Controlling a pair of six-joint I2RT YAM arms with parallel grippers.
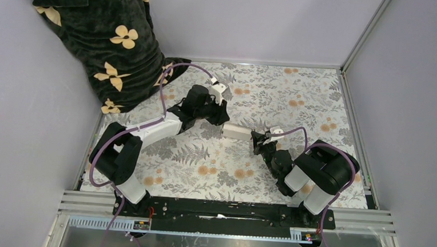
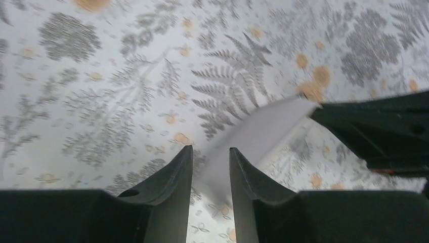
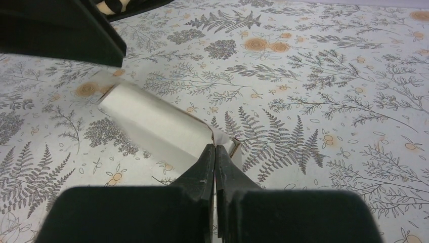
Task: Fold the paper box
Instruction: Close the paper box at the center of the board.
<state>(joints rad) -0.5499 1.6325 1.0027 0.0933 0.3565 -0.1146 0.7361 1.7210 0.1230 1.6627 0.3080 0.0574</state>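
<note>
Just left of centre in the overhead view, my left gripper (image 1: 225,123) has its jaws slightly parted, with one end of the paper box (image 1: 237,131) just beyond the fingertips. The box sits mid-frame. Just right of it, my right gripper (image 1: 255,139) is pressed together, pinching its other end.

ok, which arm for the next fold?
Probably left: the right hand is shut on the paper box, anchoring it; the left hand is open at its other end, free to press.
</note>
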